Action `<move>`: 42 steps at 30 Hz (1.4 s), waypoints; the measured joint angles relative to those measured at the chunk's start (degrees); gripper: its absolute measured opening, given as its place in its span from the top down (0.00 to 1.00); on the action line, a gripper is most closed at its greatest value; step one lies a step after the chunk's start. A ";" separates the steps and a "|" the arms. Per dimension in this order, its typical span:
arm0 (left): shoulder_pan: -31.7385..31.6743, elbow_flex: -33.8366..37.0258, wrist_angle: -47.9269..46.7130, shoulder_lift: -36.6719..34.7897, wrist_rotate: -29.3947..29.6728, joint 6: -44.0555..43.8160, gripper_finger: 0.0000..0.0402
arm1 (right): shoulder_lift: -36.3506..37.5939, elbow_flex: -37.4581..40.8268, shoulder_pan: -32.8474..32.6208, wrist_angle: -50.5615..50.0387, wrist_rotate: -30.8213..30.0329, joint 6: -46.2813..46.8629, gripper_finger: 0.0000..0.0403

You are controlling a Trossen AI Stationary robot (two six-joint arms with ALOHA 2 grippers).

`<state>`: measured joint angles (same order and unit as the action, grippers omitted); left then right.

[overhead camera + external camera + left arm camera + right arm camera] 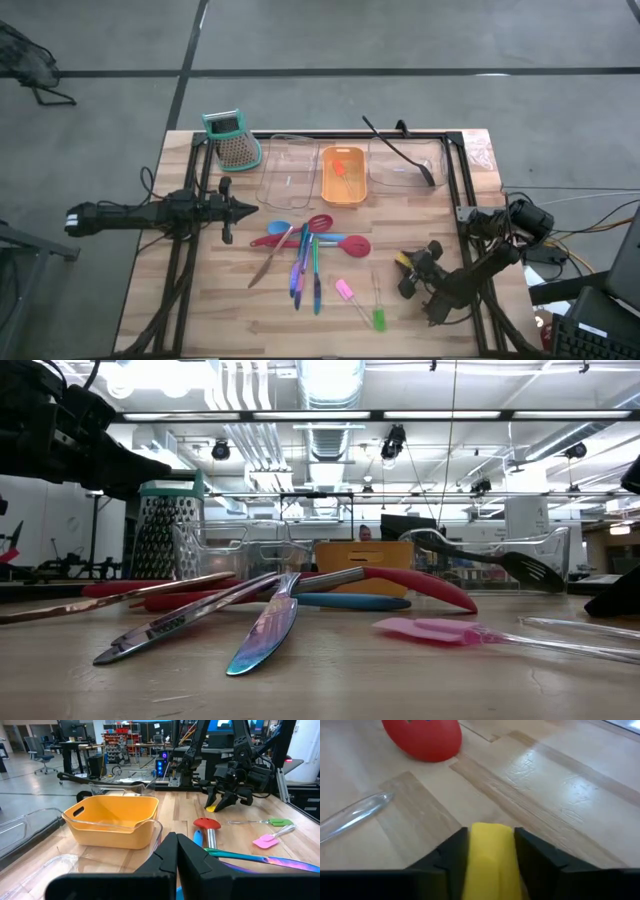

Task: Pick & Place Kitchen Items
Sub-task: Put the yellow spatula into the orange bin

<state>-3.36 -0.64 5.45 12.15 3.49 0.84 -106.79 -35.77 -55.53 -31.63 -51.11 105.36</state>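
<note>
My right gripper [405,262] is low over the table's near right part, shut on a small yellow piece [490,855], which also shows in the left wrist view [212,808]. Just beyond it lies the red spoon [422,737], and a clear handle [352,817] lies flat beside it. Mid-table lie more spoons, spatulas and knives [300,250], with a pink spatula [345,290] and a green one [379,320] nearer the front. The long black spoon [400,148] rests across the far right clear tray. My left gripper [250,208] waits shut at the left. My right gripper pinches the yellow piece by its two opposite sides [472,850] between its two fingers. The fingers slant down toward the table top. I cannot tell whether the piece's lower end touches the wood.
Along the far edge stand a teal-topped grater [232,138], a clear tray [290,170], an orange tray [342,175] with something small inside, and another clear tray [405,165]. Bare wood lies at the near left [210,300].
</note>
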 joint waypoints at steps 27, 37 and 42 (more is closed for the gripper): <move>0.00 0.02 -0.27 -0.01 -0.02 0.00 0.99 | 9.80 -5.38 1.42 -14.65 -1.90 -0.19 0.94; 0.02 0.00 -0.46 0.03 0.00 0.00 0.99 | 18.07 -6.78 6.22 -14.29 -7.14 -6.56 0.95; 0.01 0.00 -0.46 0.03 0.00 0.00 0.99 | 22.25 -8.43 11.70 -13.96 -6.89 -14.74 0.95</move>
<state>-3.34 -0.64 4.99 12.19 3.49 0.84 -84.54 -44.20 -43.83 -45.59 -58.00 90.61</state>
